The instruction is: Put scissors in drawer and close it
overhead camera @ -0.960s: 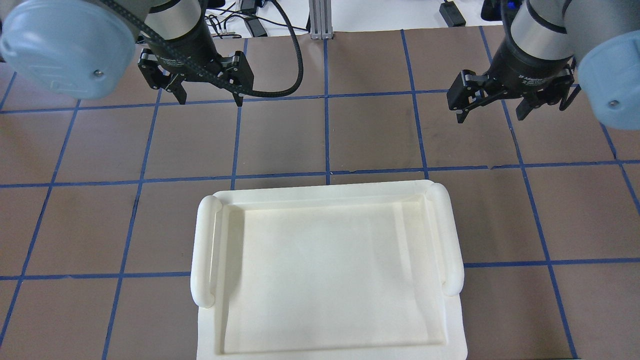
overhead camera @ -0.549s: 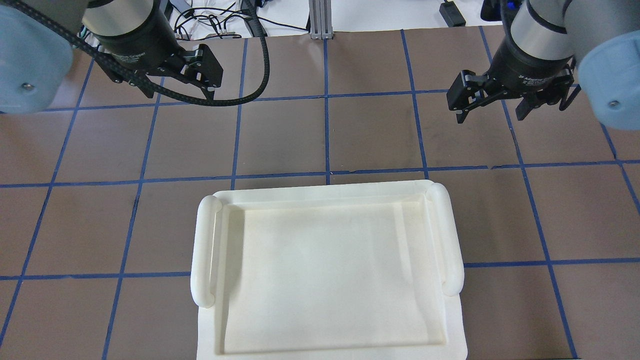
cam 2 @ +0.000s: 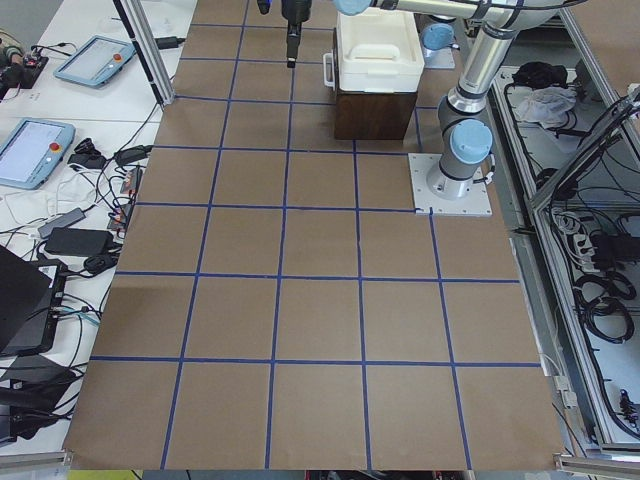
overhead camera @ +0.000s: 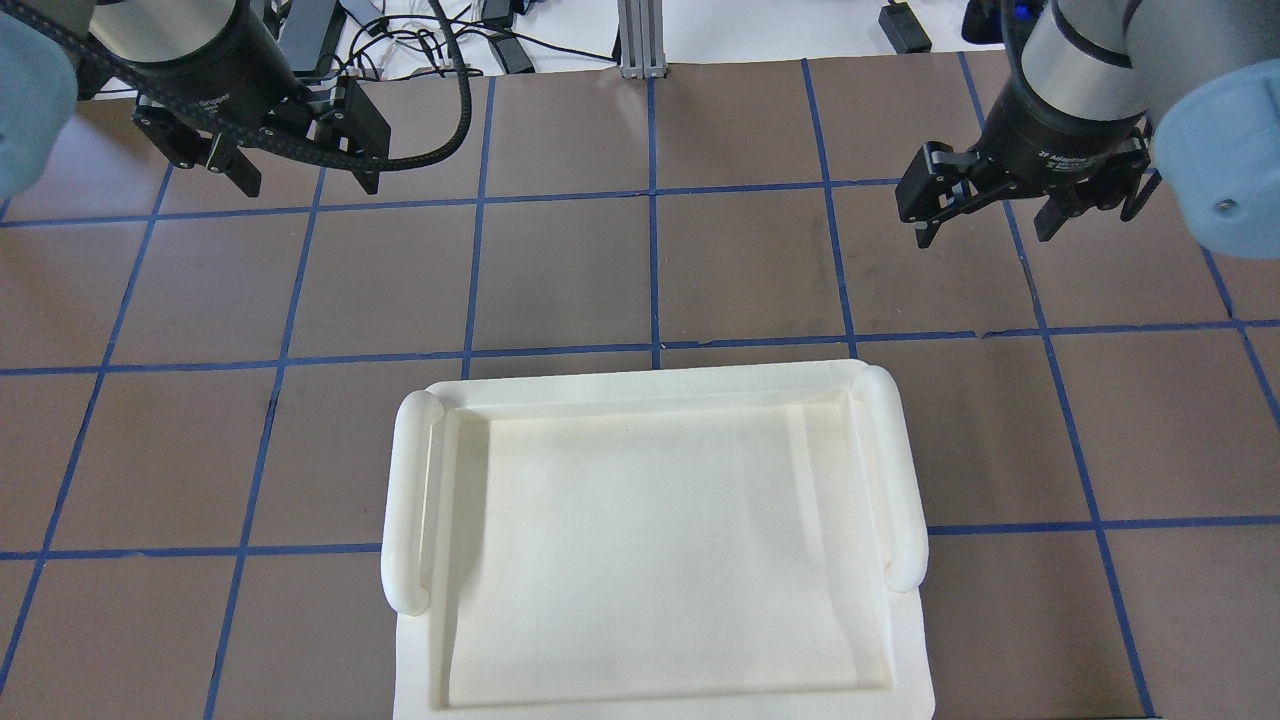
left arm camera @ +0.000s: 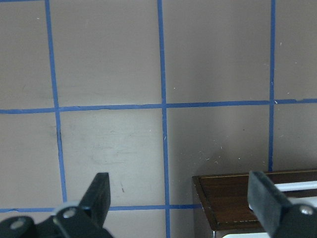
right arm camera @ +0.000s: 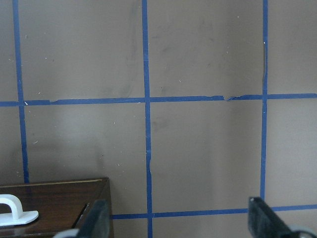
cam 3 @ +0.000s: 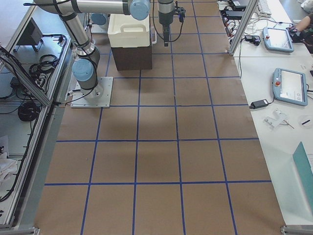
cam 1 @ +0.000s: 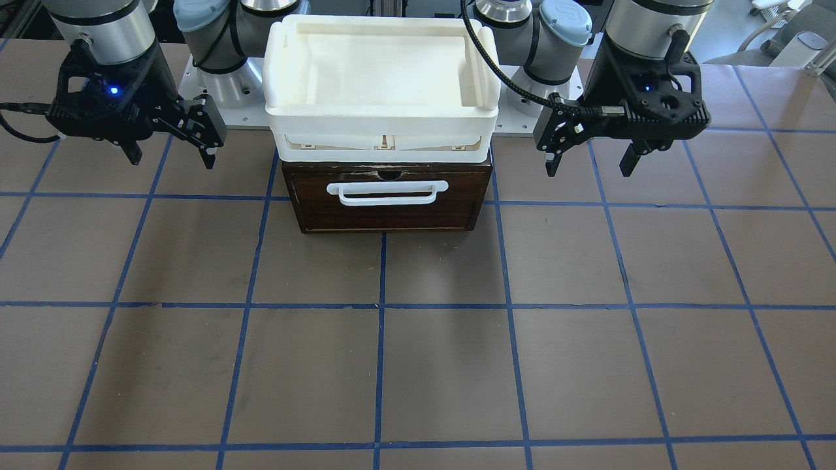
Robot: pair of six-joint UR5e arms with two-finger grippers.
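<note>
The dark-brown wooden drawer (cam 1: 388, 212) with its white bar handle (cam 1: 387, 191) sits shut under a white tray, its front flush with the case. A corner of the drawer shows in the left wrist view (left arm camera: 237, 198) and in the right wrist view (right arm camera: 54, 203). The scissors are not in any view. My left gripper (cam 1: 589, 166) (overhead camera: 310, 185) is open and empty, hovering beside the drawer. My right gripper (cam 1: 172, 160) (overhead camera: 983, 235) is open and empty on the drawer's other side.
The white tray (cam 1: 379, 134) (overhead camera: 410, 490) rests on top of the drawer case. Brown table with blue tape grid (cam 1: 418, 365) stretches in front. Cables and tablets lie on side benches (cam 2: 60, 180).
My left arm has swung outward, toward the left of the overhead view, staying open. The right arm has barely moved.
</note>
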